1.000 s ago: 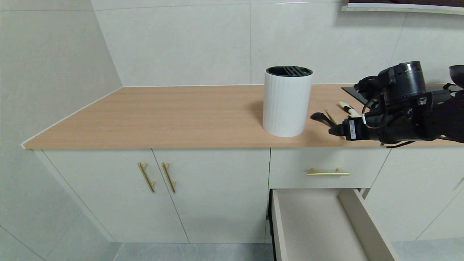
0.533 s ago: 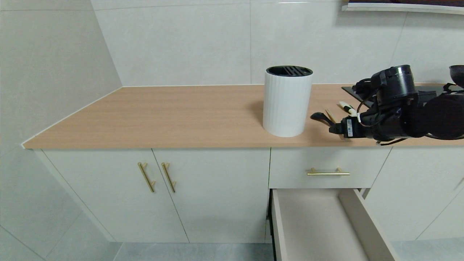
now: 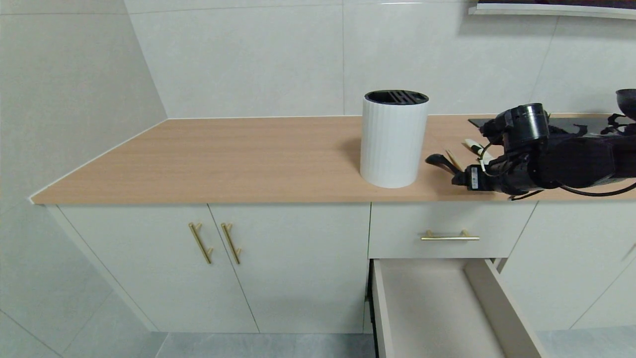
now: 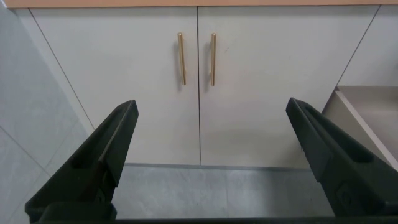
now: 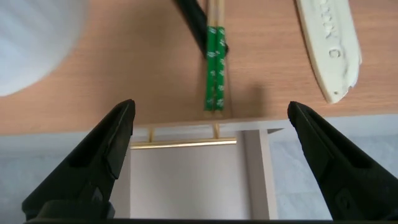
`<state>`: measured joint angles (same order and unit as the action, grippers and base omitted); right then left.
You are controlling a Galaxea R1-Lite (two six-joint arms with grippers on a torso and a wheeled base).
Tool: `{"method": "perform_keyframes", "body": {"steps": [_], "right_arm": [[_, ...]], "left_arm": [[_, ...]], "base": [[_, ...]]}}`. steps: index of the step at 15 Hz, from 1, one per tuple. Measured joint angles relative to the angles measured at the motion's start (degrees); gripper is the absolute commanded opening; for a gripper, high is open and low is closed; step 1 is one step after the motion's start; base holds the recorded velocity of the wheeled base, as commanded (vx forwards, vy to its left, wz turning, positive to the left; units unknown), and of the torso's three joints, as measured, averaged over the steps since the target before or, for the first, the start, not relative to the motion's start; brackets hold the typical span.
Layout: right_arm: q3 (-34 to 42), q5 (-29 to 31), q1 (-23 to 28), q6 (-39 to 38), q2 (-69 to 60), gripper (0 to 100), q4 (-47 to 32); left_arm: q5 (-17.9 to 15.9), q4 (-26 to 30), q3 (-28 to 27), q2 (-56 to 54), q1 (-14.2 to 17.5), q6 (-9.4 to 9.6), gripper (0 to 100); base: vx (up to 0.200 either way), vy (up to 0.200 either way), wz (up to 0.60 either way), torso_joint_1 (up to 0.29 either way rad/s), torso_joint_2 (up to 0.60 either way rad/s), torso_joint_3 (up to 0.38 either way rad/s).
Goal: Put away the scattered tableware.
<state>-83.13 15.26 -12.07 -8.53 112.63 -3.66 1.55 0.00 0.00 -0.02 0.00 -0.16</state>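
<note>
A pair of wooden chopsticks (image 5: 216,81) with green-patterned ends lies near the counter's front edge, seen in the head view as chopsticks (image 3: 453,159) right of the white ribbed holder (image 3: 394,139). A black-handled utensil (image 3: 437,160) and a white-handled one (image 3: 474,146) lie beside them; the black handle (image 5: 193,25) touches the chopsticks. My right gripper (image 5: 211,168) hangs open just above the chopsticks' near ends, at the counter edge (image 3: 464,180). My left gripper (image 4: 211,168) is open and empty, low in front of the cabinet doors.
The lower drawer (image 3: 477,298) stands pulled out and empty below a shut drawer with a gold handle (image 3: 449,237). A dark cooktop (image 3: 484,127) lies at the back right. Twin cabinet doors with gold handles (image 4: 196,59) are shut. The counter's left half (image 3: 223,154) is bare.
The right arm has dropped lower and stretched farther over the counter edge, while its gripper stays near the chopsticks' near ends. The tableware has not moved.
</note>
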Motion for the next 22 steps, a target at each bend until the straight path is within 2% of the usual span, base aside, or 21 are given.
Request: {"method": "perform_keyframes", "body": {"steps": [6, 7, 22], "right_arm": [[-1.38, -0.13, 0.99, -1.5, 2.5, 100, 2.54], [-1.38, -0.16, 1.05, -1.58, 2.69, 0, 2.77], [-0.09, -0.18, 0.46, -1.91, 0.82, 0, 1.41]], "left_arm": [[0.01, 0.0, 0.0, 0.0, 0.0, 0.0, 100], [0.0, 0.0, 0.0, 0.0, 0.0, 0.02, 100], [0.0, 0.0, 0.0, 0.0, 0.0, 0.0, 100]], "base": [[0.0, 0.0, 0.0, 0.0, 0.0, 0.0], [0.0, 0.0, 0.0, 0.0, 0.0, 0.0], [0.0, 0.0, 0.0, 0.0, 0.0, 0.0]]}}
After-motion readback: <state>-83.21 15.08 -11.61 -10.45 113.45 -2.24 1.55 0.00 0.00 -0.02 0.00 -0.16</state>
